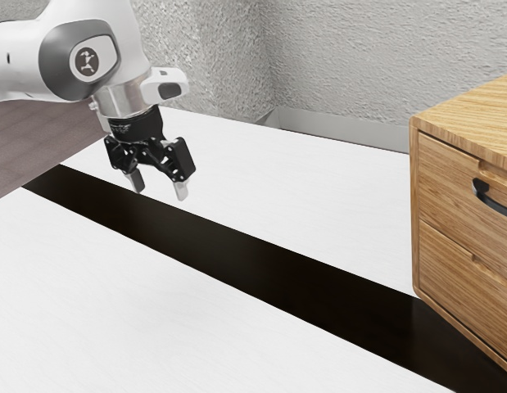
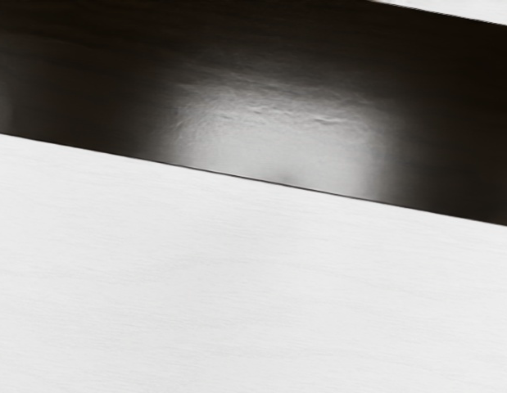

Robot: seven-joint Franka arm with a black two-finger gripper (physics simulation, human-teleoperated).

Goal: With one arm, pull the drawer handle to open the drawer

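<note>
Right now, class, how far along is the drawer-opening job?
Done: nothing; the drawer looks shut. In hand: the open gripper hangs empty above the table, far from the cabinet. Left: reach the black handle, grip it, pull.

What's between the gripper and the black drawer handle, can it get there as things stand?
Probably yes. The gripper hangs open above the table, well off to the exterior view's left of the handle, with nothing standing on the table between them. The handle sits exposed on the upper drawer front.
</note>
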